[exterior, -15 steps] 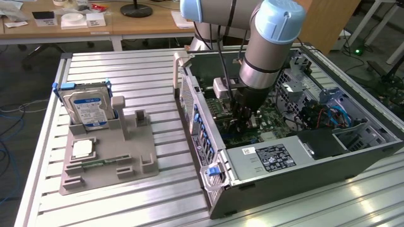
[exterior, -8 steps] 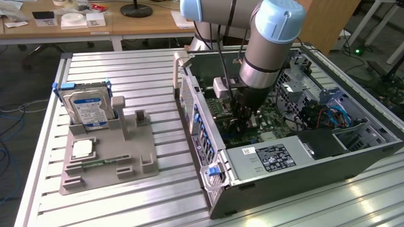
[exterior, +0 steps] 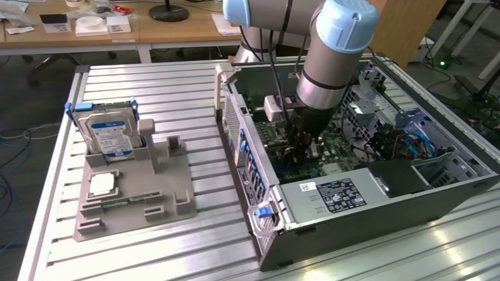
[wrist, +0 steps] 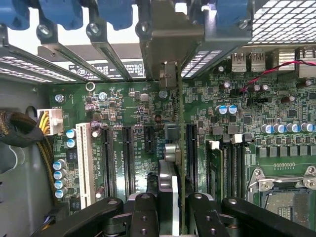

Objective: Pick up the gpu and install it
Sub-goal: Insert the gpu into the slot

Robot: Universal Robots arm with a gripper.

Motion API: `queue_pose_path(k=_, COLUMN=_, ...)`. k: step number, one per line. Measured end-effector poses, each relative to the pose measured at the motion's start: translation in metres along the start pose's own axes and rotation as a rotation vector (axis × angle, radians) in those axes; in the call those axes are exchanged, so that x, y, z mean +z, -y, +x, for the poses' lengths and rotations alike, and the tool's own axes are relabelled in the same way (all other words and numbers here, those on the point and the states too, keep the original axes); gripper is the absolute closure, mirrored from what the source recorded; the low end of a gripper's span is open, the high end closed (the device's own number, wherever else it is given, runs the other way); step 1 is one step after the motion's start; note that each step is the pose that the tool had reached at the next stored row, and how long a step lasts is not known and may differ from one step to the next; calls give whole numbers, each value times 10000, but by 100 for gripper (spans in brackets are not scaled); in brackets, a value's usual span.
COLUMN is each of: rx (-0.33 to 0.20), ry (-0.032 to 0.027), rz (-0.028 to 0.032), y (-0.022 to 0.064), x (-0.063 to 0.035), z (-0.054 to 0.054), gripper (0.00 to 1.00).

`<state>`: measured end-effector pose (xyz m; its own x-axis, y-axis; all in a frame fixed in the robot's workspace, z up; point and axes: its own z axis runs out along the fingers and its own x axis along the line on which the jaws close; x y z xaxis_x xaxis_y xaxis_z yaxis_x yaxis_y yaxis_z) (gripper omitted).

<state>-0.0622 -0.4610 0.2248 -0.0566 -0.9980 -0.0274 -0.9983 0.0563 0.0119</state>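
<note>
Now I have the gripper (wrist: 170,210) down inside the open computer case (exterior: 375,205), jaws closed on the gpu (wrist: 180,148), held edge-on with its long axis running along the motherboard (wrist: 148,113) slot (wrist: 189,153) just beside it.

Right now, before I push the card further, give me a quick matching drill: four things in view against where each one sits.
Things:
1. gpu
2. hard drive
3. memory stick
4. gripper

Places:
A. on its long edge in a slot of the grey holder tray
B. shut on the card, inside the computer case
C. edge-on above the motherboard
D. upright in the tray

Pairs: 1-C, 2-D, 3-A, 4-B
</note>
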Motion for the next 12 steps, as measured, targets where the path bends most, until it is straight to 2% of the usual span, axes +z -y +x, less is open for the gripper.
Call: queue_pose_path(k=12, rx=1, ry=-5, rz=-4, y=0, x=44, z=5, gripper=72)
